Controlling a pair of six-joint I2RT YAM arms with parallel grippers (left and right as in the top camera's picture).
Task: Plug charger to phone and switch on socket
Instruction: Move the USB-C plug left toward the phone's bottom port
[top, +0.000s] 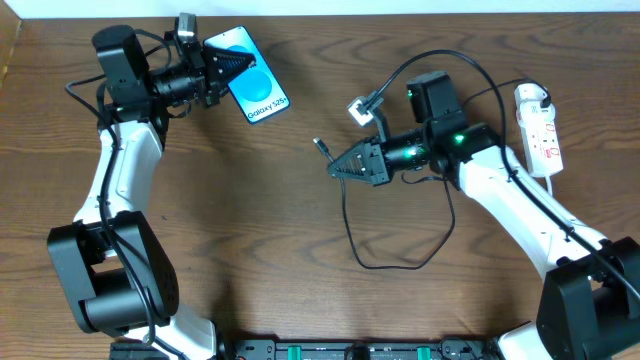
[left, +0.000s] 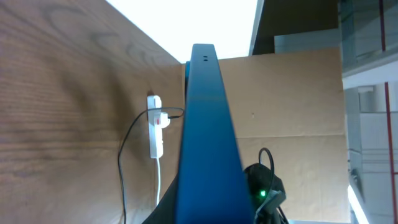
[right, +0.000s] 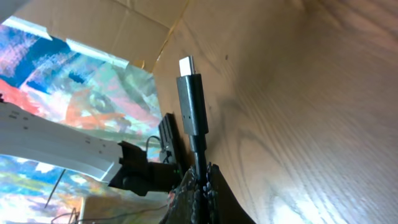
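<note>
Right wrist view: I see my right gripper (right: 200, 182) clamped on the charger (right: 191, 102), just behind its connector tip.
Left gripper (top: 228, 68): closed on the phone (top: 258, 88), far-left.
Socket (top: 538, 125): by the table (top: 250, 230)'s right edge, well apart.

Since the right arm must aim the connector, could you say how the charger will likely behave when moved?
The charger probably trails floppily, since it lies in a loose loop. The short stub above the right claw stands straight, so its connector tip is likely stiff enough to aim.
</note>
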